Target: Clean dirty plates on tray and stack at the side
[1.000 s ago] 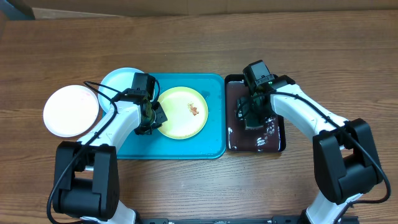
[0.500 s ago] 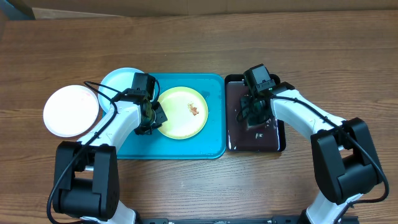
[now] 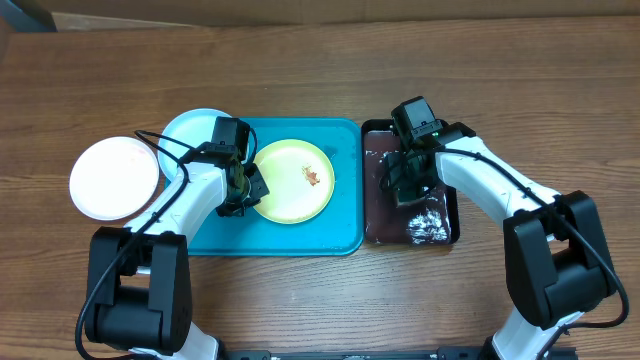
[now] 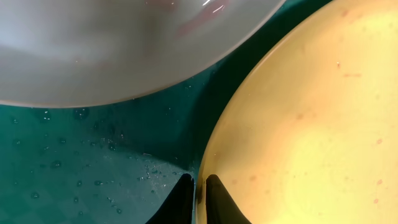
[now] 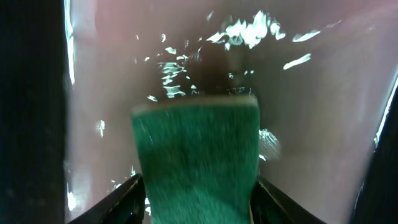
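The pale yellow plate [image 3: 293, 181] lies on the turquoise tray [image 3: 300, 235] and carries a reddish smear [image 3: 313, 177]. My left gripper [image 3: 245, 187] is shut on its left rim; in the left wrist view the fingertips [image 4: 186, 193] pinch the yellow plate [image 4: 298, 124] edge. A light blue plate [image 3: 185, 128] overlaps the tray's far left corner, partly under my left arm. On the table to the left rests a white plate [image 3: 115, 178]. My right gripper [image 3: 403, 187] is over the dark tray [image 3: 372, 215], shut on a green sponge [image 5: 196, 155].
The dark brown-black tray [image 5: 323, 112] holds water, with white glints of light at its near right corner. It stands right beside the turquoise tray's right edge. Bare wooden table [image 3: 320, 80] stretches behind and in front of both trays.
My right gripper dipped with the sponge in the dark tray and came back, and the patch of glinting light in the near right corner has spread again. The left arm and the plates have not moved.
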You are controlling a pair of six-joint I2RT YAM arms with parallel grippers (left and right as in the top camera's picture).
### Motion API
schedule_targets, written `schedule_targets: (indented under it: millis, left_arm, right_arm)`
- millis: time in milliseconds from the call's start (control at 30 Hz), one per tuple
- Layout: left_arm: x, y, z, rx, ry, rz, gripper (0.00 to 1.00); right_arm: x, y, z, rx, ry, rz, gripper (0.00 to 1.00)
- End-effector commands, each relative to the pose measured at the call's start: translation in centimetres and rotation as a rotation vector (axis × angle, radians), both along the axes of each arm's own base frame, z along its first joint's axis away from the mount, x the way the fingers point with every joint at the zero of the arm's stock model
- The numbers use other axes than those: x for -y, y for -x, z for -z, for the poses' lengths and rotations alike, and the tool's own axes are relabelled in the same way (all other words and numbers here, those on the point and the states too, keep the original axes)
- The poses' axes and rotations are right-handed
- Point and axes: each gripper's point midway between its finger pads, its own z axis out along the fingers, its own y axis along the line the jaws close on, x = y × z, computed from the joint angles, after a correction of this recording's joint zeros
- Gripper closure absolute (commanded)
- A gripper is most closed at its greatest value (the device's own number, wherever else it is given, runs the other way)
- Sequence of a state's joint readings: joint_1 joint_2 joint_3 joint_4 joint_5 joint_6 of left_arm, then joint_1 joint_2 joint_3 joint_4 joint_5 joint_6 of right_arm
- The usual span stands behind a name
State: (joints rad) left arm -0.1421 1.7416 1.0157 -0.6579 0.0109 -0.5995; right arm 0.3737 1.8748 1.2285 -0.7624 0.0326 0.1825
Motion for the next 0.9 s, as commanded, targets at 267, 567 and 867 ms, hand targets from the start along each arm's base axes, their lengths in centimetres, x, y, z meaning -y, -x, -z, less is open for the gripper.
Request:
schedule_targets:
  millis: [267,567,867]
  left_arm:
    - [-0.2,0.5,0.6,-0.02,-0.004,0.013,0.89]
    - [-0.2,0.5,0.6,-0.02,-0.004,0.013,0.89]
    - [-0.2,0.5,0.6,-0.02,-0.004,0.013,0.87]
  right_arm:
    - [-0.3,1.2,0.0,-0.027,-0.025,-0.01,0.45]
    - [-0.3,1.2,0.2,-0.027,-0.025,-0.01,0.46]
    - [-0.2,1.4,0.3,-0.033,-0.023,-0.01,0.6]
